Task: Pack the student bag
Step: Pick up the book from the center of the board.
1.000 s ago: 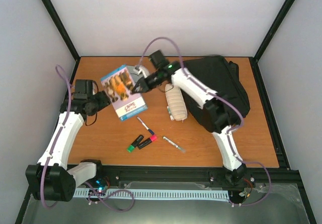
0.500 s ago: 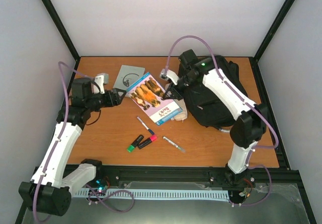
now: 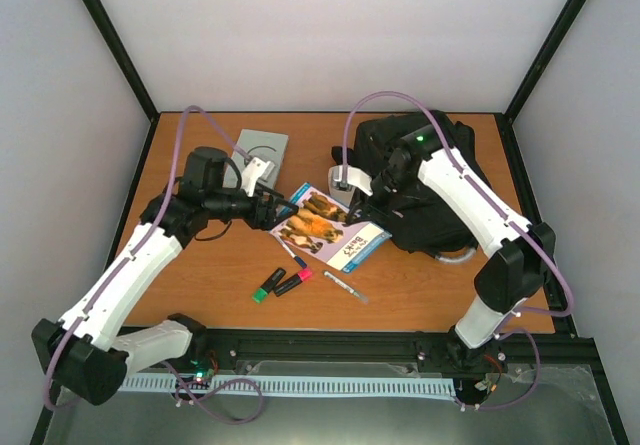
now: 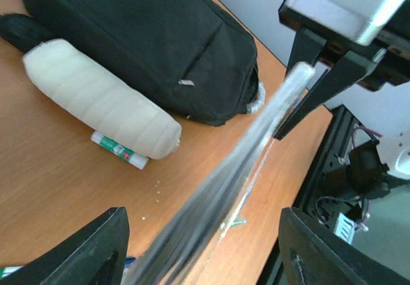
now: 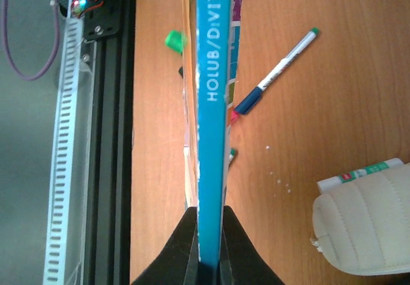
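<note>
The student bag (image 3: 440, 180) is a black backpack lying flat at the right of the table, and it also fills the top of the left wrist view (image 4: 147, 35). My right gripper (image 3: 356, 203) is shut on the blue spine of a book (image 5: 211, 73), its fingers (image 5: 192, 234) pressed to both sides. The book (image 3: 325, 227) hangs tilted above the table, just left of the bag. My left gripper (image 3: 283, 208) is open at the book's left end. The blurred book edge (image 4: 256, 138) runs between its wide fingers (image 4: 96, 246) without touching them.
A cream ribbed pencil case (image 4: 96, 105) lies against the bag, with a white glue stick (image 4: 118, 150) beside it. A green marker (image 3: 266, 285), red marker (image 3: 295, 281), blue pen (image 3: 292, 250) and white pen (image 3: 345, 286) lie at the front. A grey notebook (image 3: 262, 150) lies at the back.
My right gripper has carried the book rightward to the bag, where it now covers the pencil case in the top view. My left arm has swung right, so its fingers straddle the book's edge.
</note>
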Robot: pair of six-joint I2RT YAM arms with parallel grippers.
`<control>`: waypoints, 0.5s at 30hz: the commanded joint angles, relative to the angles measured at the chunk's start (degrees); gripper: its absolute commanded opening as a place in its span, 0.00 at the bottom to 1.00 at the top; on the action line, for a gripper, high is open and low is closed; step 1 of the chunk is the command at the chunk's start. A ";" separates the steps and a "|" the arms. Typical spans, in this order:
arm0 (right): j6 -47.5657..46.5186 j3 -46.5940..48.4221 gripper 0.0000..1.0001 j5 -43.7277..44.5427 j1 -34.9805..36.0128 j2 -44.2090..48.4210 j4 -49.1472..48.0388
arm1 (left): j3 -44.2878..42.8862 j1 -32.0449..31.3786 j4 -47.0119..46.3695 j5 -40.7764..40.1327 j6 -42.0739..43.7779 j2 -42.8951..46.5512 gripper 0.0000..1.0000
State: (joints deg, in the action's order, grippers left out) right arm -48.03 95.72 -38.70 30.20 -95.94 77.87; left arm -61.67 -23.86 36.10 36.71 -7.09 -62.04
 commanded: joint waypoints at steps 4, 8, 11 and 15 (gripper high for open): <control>-7.03 -1.18 0.03 0.17 3.07 2.34 6.11 | -4.64 -3.23 2.90 3.83 6.01 -4.73 0.63; -7.84 -1.20 0.03 0.67 3.99 1.57 7.43 | -6.52 -4.12 4.51 7.77 7.81 -6.74 0.54; -7.86 -0.85 0.03 0.19 4.01 1.46 7.02 | -6.89 -4.39 5.60 11.62 9.24 -7.83 0.39; -7.87 -0.42 0.03 0.62 4.04 1.14 6.77 | -6.53 -4.60 5.82 13.08 9.29 -9.06 0.18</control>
State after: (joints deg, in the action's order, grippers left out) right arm -53.67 94.70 -36.49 33.45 -95.00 83.77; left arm -66.08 -27.86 41.25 46.48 0.40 -69.80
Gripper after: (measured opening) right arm 0.057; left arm 0.249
